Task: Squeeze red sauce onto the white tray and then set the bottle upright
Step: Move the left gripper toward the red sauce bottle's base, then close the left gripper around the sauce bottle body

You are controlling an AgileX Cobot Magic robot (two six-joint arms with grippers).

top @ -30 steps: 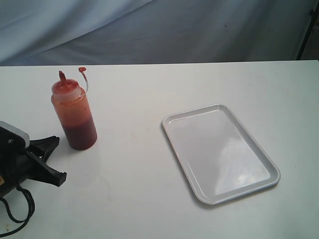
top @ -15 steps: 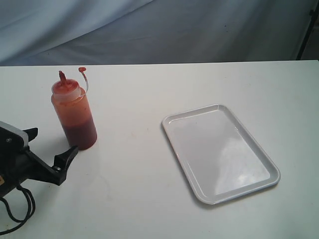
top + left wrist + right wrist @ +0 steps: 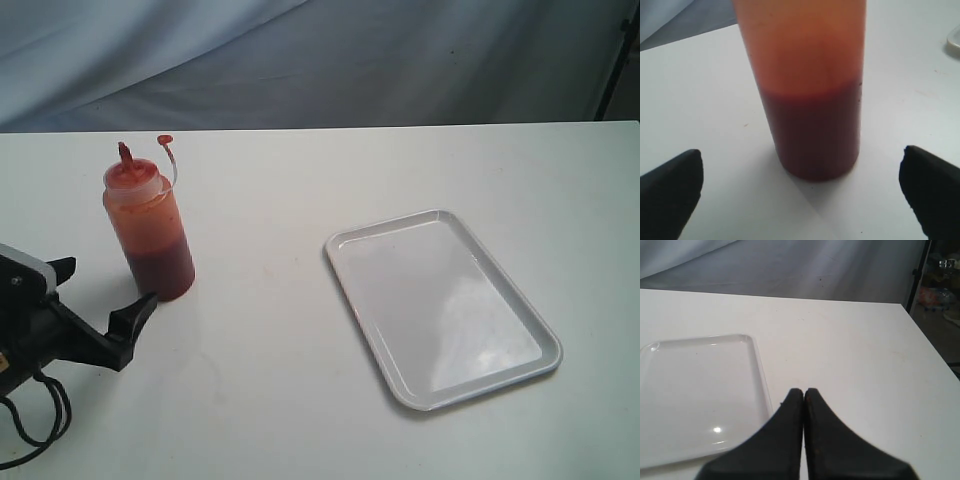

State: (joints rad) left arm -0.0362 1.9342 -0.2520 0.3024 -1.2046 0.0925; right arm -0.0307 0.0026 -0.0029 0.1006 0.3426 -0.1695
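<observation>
The bottle (image 3: 149,223) stands upright at the left of the table, its red nozzle up and its small tethered cap hanging beside it. Red sauce (image 3: 812,132) fills its lower half. My left gripper (image 3: 105,287) is open just in front of the bottle, one finger on each side and neither touching it; in the left wrist view the fingers (image 3: 670,187) sit wide apart with the bottle (image 3: 805,45) between and beyond them. The white tray (image 3: 440,305) lies to the right, with no sauce visible on it. My right gripper (image 3: 804,392) is shut, empty, held well above the table.
A grey cloth backdrop (image 3: 320,60) hangs behind the table's far edge. A black stand leg (image 3: 615,60) is at the far right. The table's right edge (image 3: 930,355) shows in the right wrist view, with clutter beyond it.
My left gripper opened from shut to wide, its near finger swinging out beside the bottle's base. Bottle, tray and right arm stayed still.
</observation>
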